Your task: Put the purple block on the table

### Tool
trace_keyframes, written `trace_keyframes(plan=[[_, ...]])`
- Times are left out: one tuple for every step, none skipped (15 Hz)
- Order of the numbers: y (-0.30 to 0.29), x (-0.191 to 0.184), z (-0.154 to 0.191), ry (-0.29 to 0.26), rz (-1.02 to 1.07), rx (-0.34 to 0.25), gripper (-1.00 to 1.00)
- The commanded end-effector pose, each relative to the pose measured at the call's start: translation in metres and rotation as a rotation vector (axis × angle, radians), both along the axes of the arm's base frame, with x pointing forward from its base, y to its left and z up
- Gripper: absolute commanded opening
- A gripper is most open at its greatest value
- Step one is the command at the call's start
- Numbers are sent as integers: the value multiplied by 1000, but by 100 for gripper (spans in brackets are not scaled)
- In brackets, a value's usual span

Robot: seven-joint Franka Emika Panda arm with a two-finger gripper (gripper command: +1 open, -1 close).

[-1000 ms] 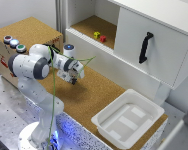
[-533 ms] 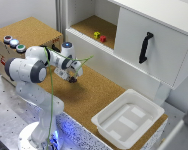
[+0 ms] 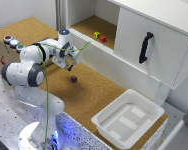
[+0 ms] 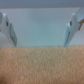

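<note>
While open-jawed, end effector [image 3: 70, 64] above cork table [image 3: 99, 92], purple block [image 3: 73, 78] apart.

Robot lab: cork table [image 3: 101, 92], perforated metal bench [image 3: 6, 117].

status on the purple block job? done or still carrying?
Looks done: the purple block sits alone on the cork table, clear of the cabinet shelf where the yellow block and red block remain. In hand: nothing; the wrist view shows the gripper open, with only a pale panel between its fingers. Left: at most, pulling the arm away.
</note>
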State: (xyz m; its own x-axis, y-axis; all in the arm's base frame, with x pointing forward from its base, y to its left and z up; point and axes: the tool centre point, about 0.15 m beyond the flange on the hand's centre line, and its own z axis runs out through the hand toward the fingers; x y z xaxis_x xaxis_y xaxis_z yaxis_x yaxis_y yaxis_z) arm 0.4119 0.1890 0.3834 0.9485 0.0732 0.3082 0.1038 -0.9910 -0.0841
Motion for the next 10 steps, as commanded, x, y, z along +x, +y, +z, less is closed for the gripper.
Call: trace_keyframes(plan=[[15,75,67,89,-65,-164,100],[13,85,78,64,-81,-170,100],[11,94,89,37,-94,-168,100],[9,102,96,13,-118,-173,100],[6,110,105,-15,-132,-162,100],[5,118,111,-38,-152,-173,100],[2,129,115,-47,-162,-174,100],[2,136,117,-52,-168,-179,100],[0,144,118,-64,-168,-180,100],[-1,153,118,-65,-168,-171,100]])
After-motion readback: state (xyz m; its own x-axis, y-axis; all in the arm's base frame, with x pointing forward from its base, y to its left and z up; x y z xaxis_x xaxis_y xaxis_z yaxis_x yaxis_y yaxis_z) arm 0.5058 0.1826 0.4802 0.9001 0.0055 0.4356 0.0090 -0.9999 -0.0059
